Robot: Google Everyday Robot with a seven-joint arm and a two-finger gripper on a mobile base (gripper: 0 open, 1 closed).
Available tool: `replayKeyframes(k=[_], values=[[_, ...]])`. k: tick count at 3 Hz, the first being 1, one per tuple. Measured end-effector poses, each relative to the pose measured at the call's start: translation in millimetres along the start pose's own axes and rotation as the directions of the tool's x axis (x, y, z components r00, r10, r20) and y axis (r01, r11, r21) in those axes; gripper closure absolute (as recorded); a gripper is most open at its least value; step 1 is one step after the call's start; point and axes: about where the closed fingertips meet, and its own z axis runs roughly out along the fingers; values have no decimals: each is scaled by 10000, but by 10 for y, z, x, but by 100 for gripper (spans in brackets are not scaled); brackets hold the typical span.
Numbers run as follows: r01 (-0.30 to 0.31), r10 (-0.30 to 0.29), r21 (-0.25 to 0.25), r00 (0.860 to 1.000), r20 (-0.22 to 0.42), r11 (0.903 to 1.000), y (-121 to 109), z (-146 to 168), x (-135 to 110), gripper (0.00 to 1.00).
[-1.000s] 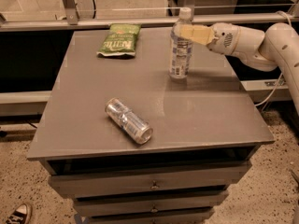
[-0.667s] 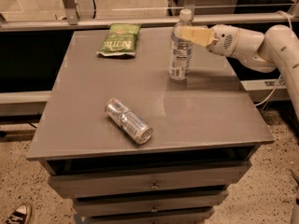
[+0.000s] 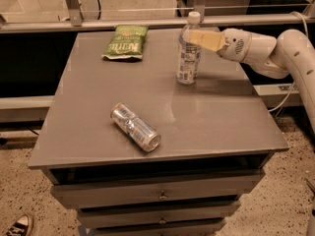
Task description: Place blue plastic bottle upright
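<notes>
The blue plastic bottle [image 3: 188, 53] stands upright on the grey table [image 3: 216, 117], at the back right, with its white cap on top and its printed label facing me. My gripper [image 3: 198, 38] reaches in from the right at the bottle's shoulder, just below the cap, and overlaps the bottle there. The white arm [image 3: 275, 50] stretches off to the right edge.
A shiny silver can [image 3: 135, 127] lies on its side near the table's front middle. A green chip bag [image 3: 126, 42] lies flat at the back left. Drawers [image 3: 160, 194] are under the tabletop. A rail [image 3: 147, 22] runs behind the table. A shoe [image 3: 18, 226] is at the bottom left.
</notes>
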Motion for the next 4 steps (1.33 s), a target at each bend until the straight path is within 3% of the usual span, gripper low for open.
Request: replayKeyframes(k=[1, 2, 3, 4], values=[[198, -197, -5, 9998, 103, 9998, 26, -38, 0, 0], [597, -597, 132, 9982, 4, 9981, 56, -125, -27, 0], [1891, -1872, 400, 9812, -474, 9811, 142, -357, -75, 0], [3380, -3310, 718, 9389, -940, 9384, 233, -779, -128, 0]])
